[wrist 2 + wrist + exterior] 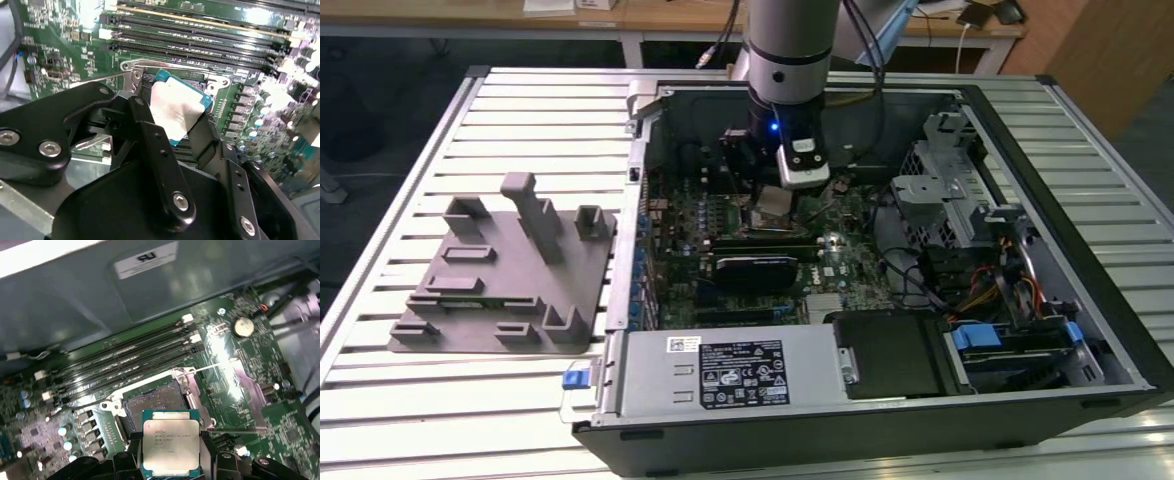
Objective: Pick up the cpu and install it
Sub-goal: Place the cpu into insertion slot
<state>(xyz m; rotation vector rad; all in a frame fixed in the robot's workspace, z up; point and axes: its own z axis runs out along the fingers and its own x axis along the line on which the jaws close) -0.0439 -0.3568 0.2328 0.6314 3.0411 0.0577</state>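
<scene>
My arm [790, 60] reaches straight down into the open computer case [881, 445], my fingers [156, 145] pinching the cpu [170, 447] by opposite edges, close over the motherboard's open socket [152, 401].

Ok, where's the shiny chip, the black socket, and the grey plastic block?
cpu [171, 445]: first wrist view, middle of its silver top.
socket [152, 401]: first wrist view, its dark open centre.
grey fixture block [531, 220]: exterior view, its tall post.

Grey fixture block [500, 275] on slatted table [400, 400]

Open socket [152, 400] between cpu [170, 442], memory slots [125, 361]
</scene>
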